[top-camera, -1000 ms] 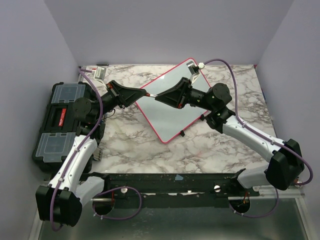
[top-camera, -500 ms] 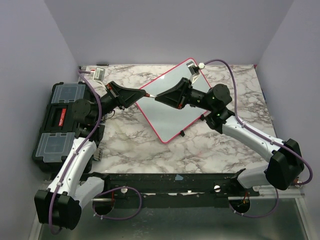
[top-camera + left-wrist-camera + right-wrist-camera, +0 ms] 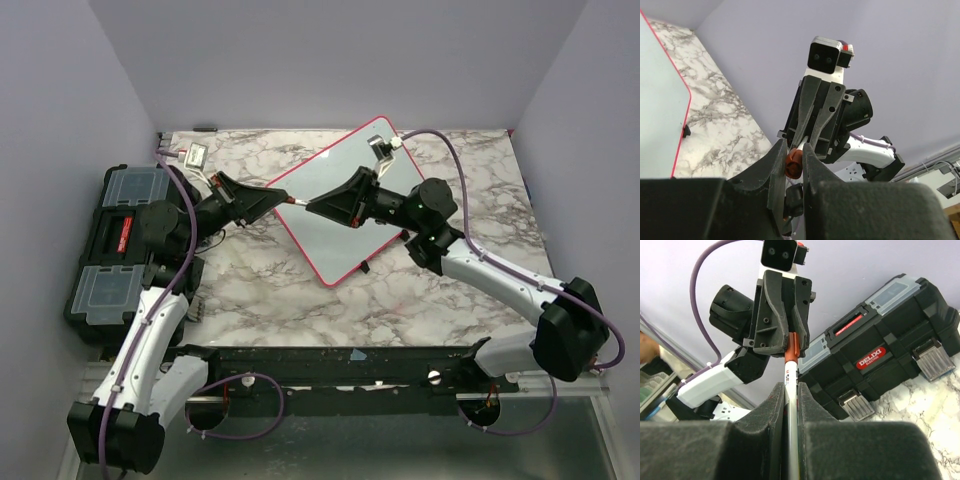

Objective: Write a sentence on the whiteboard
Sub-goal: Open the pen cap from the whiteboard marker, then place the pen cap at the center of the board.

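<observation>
Whiteboard (image 3: 338, 240): red-framed, lying flat on the desk (image 3: 420, 300) at far centre, turned cornerwise; no sentence shows on its face from above. Marker (image 3: 292, 198): held in the air over the board's left edge, between the two arms, long axis roughly level and running left to right. Cap (image 3: 794, 164), red-orange, at the marker's left end; white barrel at its right end. Left fingers (image 3: 262, 198): narrow, pinched on the cap. Right fingers (image 3: 330, 205): clamped tight on the barrel, which runs straight up between them in the right wrist view. The two sets of fingers face each other tip to tip, nearly touching, on one line with the marker. Judgement: uncapping step; the pull must go along that line, each arm drawing back toward its own side. Board lies below the right fingers and to their right, so the barrel-holding arm is the nearer for writing. Toolbox (image 3: 120, 240): black, shut, at the desk's left edge, well apart from the board.
</observation>
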Controlling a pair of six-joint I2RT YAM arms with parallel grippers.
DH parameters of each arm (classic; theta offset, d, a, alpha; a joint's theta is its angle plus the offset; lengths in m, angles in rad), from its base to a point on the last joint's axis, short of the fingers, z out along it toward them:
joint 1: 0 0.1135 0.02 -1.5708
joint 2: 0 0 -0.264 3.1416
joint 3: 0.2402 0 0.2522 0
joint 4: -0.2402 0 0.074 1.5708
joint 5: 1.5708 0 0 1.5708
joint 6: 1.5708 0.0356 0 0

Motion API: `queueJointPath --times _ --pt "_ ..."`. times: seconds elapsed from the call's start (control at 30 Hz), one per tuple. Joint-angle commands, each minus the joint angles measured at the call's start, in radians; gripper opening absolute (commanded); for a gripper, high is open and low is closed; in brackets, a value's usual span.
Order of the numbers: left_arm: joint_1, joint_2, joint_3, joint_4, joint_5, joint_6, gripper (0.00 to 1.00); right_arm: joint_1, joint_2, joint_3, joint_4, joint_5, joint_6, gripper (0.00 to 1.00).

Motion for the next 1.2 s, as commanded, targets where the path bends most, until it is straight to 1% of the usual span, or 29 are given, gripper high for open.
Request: queueJointPath --times 0.0,0.2,0.27,0.33,0.43,0.5,0.6,0.7,0.83,0.97,1.03,1.17 --pt "0.094 -0.036 -0.014 -0.065 -0.095 0.04 0.0 -0.009 -0.07 -0.049 0.027 0.024 0.012 0.01" --pt "0.15 -0.066 -0.007 -0.134 -0.108 0.063 0.0 -0.009 -0.129 -0.126 0.051 0.041 0.022 0.01" --pt "0.157 -0.071 0.009 -0.165 -0.109 0.079 0.0 -0.009 -0.157 -0.152 0.04 0.048 0.018 0.01" --pt "0.188 -0.073 0.032 -0.213 -0.12 0.11 0.0 -0.009 -0.191 -0.171 0.008 0.061 0.0 0.01" --pt "0.196 -0.079 0.076 -0.352 -0.177 0.199 0.0 -0.01 -0.25 -0.182 -0.116 0.108 -0.065 0.01" --pt "0.195 -0.086 0.102 -0.483 -0.241 0.278 0.0 -0.01 -0.296 -0.184 -0.216 0.158 -0.118 0.01" --pt "0.194 -0.113 0.093 -0.638 -0.372 0.385 0.0 -0.009 -0.365 -0.187 -0.355 0.233 -0.194 0.01" --pt "0.169 -0.139 0.037 -0.726 -0.497 0.444 0.0 -0.009 -0.418 -0.196 -0.45 0.283 -0.254 0.01" --pt "0.07 -0.154 -0.053 -0.782 -0.652 0.468 0.0 -0.009 -0.458 -0.211 -0.513 0.313 -0.288 0.01" --pt "-0.042 -0.115 -0.135 -0.79 -0.804 0.45 0.0 -0.009 -0.482 -0.224 -0.554 0.333 -0.302 0.01" --pt "-0.079 -0.068 -0.177 -0.764 -0.849 0.442 0.0 -0.009 -0.502 -0.238 -0.57 0.363 -0.304 0.01" --pt "-0.091 0.045 -0.25 -0.71 -0.86 0.383 0.0 -0.009 -0.545 -0.248 -0.619 0.404 -0.313 0.01"
